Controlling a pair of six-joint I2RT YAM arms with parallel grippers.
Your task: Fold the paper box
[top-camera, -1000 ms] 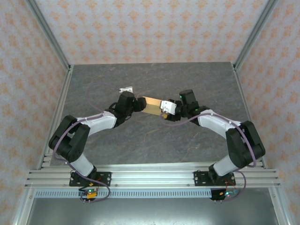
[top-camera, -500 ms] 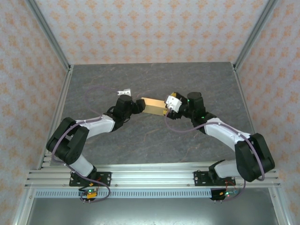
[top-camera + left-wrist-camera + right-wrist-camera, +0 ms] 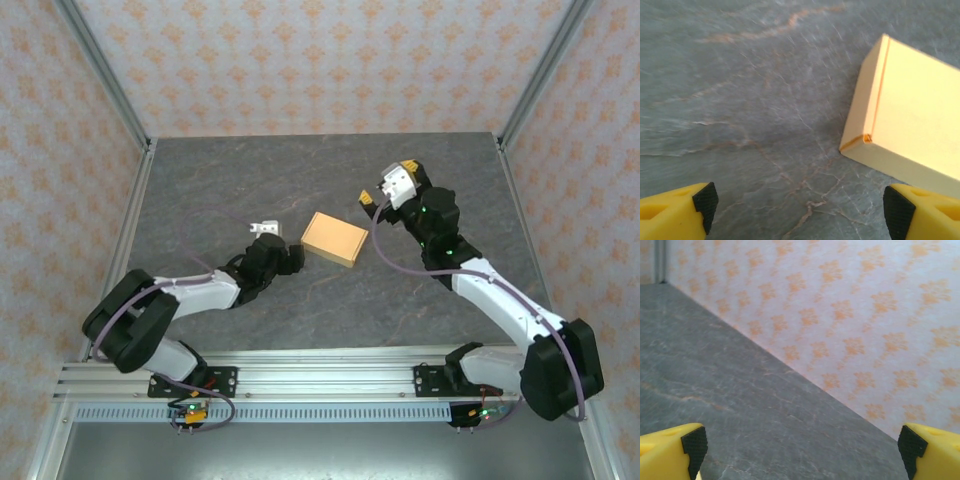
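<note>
One paper box (image 3: 335, 238) (closed); left pincer (image 3: 799, 202), right pincer (image 3: 797, 445) agape.

The paper box (image 3: 335, 238) is smooth matt cardboard, the table (image 3: 220, 180) matt, veined stone-look.

Orange-patterned walls (image 3: 320, 60) enclose a grey marbled table (image 3: 200, 170)

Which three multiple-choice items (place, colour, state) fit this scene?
1. Where is the box? A in a bin; B on the table; C on a shelf.
2. What colour is the box? A white; B blue; C orange-tan.
3. The left claw and right claw are: A open and empty; B shut on the box; C shut and empty.
Key: 1 B, it lies flat on the grey table; 2 C, every visible face is orange-tan; 3 A, both stand wide with nothing between.
</note>
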